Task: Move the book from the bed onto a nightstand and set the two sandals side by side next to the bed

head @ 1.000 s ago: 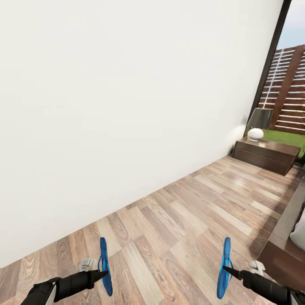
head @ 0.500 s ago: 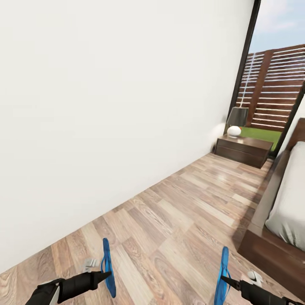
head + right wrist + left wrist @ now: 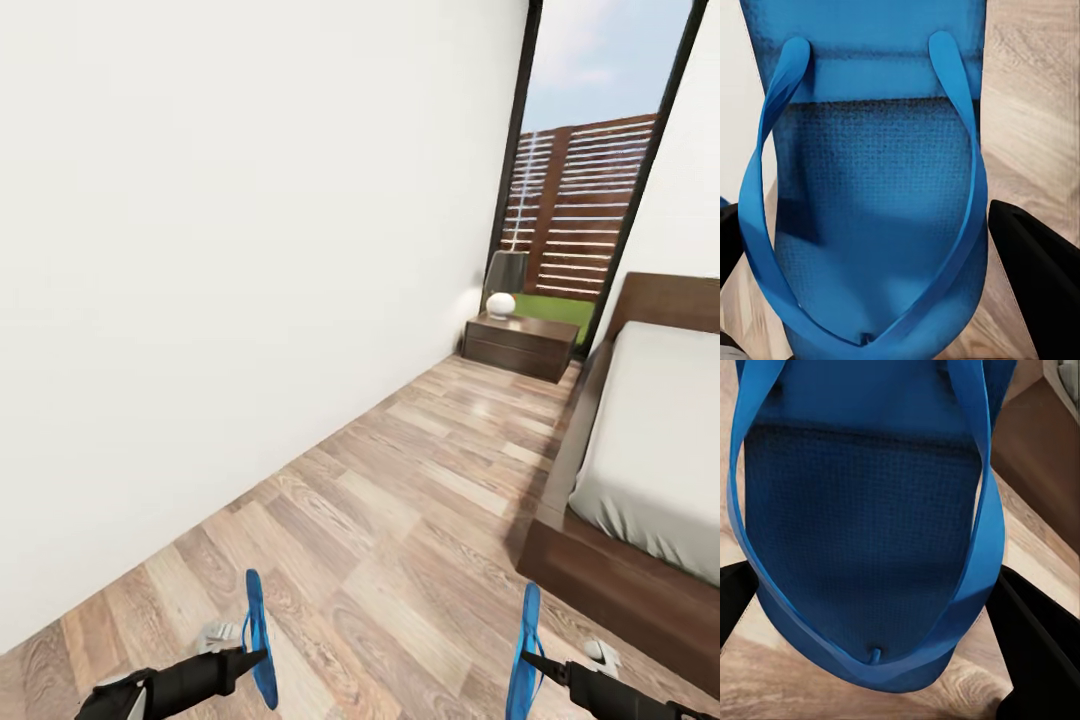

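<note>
Each gripper holds one bright blue sandal on edge above the wood floor. My left gripper (image 3: 256, 655) is shut on the left sandal (image 3: 259, 637), whose sole and strap show close up in the left wrist view (image 3: 862, 525). My right gripper (image 3: 527, 657) is shut on the other sandal (image 3: 524, 650), also seen close up (image 3: 870, 195). The bed (image 3: 655, 440), with dark frame and pale mattress, lies at the right. A nightstand (image 3: 520, 345) with a lamp (image 3: 503, 285) stands by the window at the far end. The book is out of view.
A long white wall (image 3: 220, 260) runs along the left. Wood-plank floor (image 3: 400, 520) stretches between the wall and the bed toward a tall black-framed window (image 3: 590, 180) showing a slatted fence.
The whole view has swung right: the bed has come into view and the nightstand has shifted left in the picture. Both grippers keep their sandals in the same pose.
</note>
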